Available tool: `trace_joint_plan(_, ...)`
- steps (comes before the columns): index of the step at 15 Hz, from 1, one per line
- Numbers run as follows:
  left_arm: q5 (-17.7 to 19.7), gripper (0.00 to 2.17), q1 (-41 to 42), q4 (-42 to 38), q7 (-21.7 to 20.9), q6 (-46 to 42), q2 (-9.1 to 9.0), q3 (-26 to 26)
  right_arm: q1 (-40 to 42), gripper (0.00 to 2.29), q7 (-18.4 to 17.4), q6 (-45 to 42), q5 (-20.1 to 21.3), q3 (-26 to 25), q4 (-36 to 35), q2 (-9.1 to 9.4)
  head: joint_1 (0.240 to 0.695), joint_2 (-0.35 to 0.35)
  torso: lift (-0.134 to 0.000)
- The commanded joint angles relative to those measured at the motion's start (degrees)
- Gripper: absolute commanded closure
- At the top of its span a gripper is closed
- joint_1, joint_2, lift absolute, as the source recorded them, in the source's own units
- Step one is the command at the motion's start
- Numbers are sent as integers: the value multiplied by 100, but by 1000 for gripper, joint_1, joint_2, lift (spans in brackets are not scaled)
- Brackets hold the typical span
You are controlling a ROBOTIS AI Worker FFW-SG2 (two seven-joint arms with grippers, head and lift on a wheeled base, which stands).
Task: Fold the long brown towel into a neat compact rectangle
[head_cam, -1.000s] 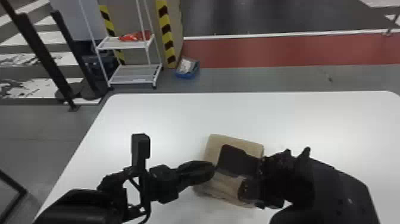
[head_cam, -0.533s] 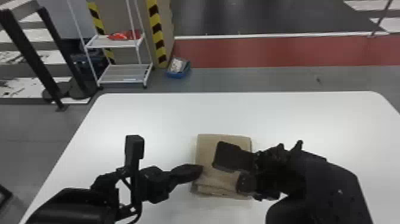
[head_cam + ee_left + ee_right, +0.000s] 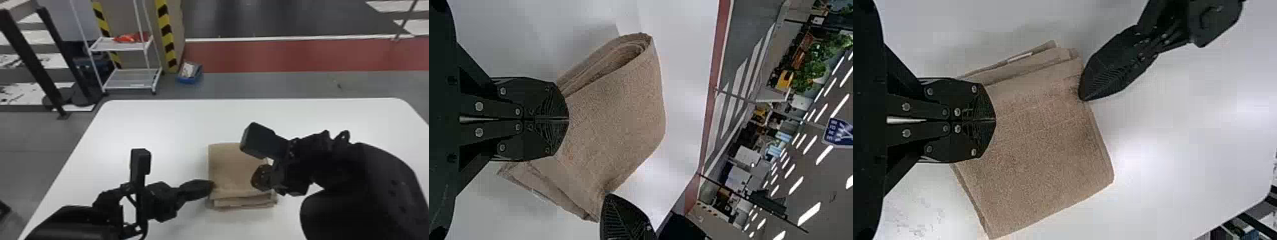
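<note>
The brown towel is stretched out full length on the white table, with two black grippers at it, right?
Not quite: the head view shows the towel folded into a compact, layered stack. It does lie on the white table, with the left gripper and right gripper at it.

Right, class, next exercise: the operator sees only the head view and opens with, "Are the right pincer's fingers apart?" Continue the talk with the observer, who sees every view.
Observer: No, in the right wrist view the right pincer has its fingers together.
Operator: And is there anything along the layered edge of the towel?
Observer: Yes, the right wrist view shows a small pale strip there, at the layers.
</note>
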Motion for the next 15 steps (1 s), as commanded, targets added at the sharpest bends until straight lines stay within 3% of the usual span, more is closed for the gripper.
trace_joint_plan(1,0,1912,49,-72,-11,0,0,4,-24,2034,-255,35,-146,-179,212,171,695,90,-124)
trace_joint_plan(4,0,1912,93,-116,-29,0,0,13,-288,2034,-1046,-53,-164,-390,1030,593,695,81,-124)
trace_joint_plan(8,0,1912,198,-204,-55,0,9,57,-560,2034,-1758,-404,-322,-794,1777,1024,695,65,-124)
trace_joint_plan(15,0,1912,216,-283,-55,0,0,66,-578,2034,-1925,-791,-278,-900,2445,1147,695,63,-124)
